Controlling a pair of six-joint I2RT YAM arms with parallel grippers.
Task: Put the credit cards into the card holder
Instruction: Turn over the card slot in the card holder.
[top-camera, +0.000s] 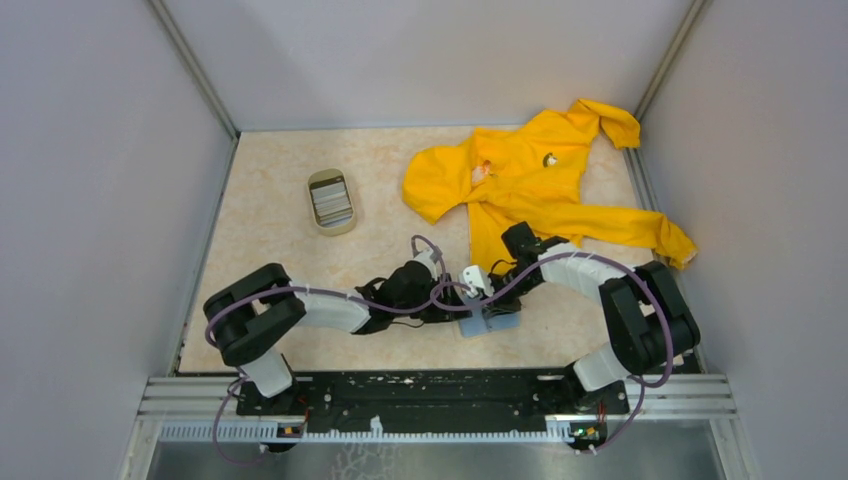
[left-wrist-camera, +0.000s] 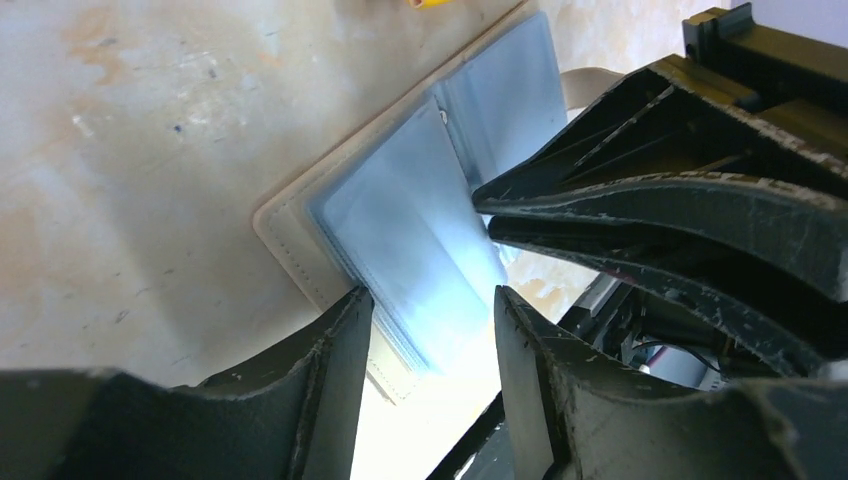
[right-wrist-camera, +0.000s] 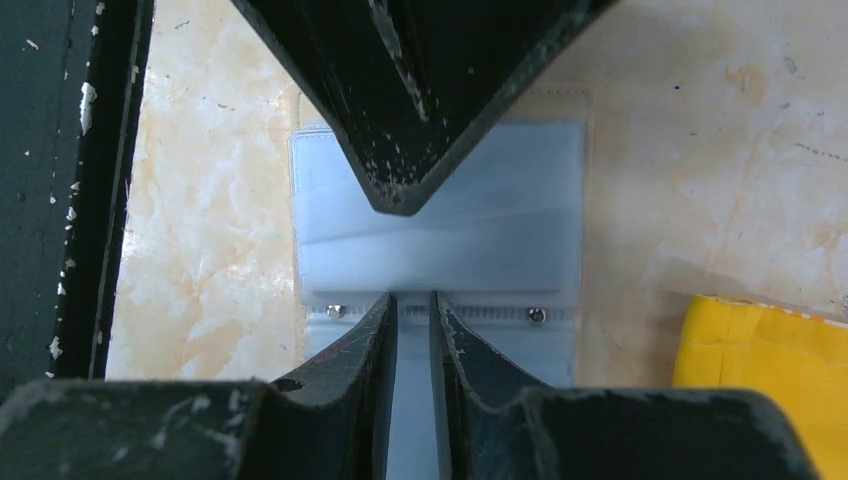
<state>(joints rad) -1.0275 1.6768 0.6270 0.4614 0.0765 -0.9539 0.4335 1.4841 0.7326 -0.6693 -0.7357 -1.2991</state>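
The card holder (top-camera: 488, 321) lies open on the table near the front, a beige cover with clear bluish sleeves. It also shows in the left wrist view (left-wrist-camera: 400, 215) and in the right wrist view (right-wrist-camera: 520, 230). My left gripper (top-camera: 443, 303) is open and empty, its jaws (left-wrist-camera: 430, 325) astride the holder's near corner. My right gripper (top-camera: 478, 290) has its jaws almost together, their tips (right-wrist-camera: 413, 308) at the riveted spine, with nothing visibly between them. No dark grey or light blue card shows clearly.
A small oval tin (top-camera: 331, 201) holding pale flat pieces stands at the back left. A crumpled yellow garment (top-camera: 540, 185) covers the back right, and its edge shows in the right wrist view (right-wrist-camera: 770, 380). Grey walls enclose the table.
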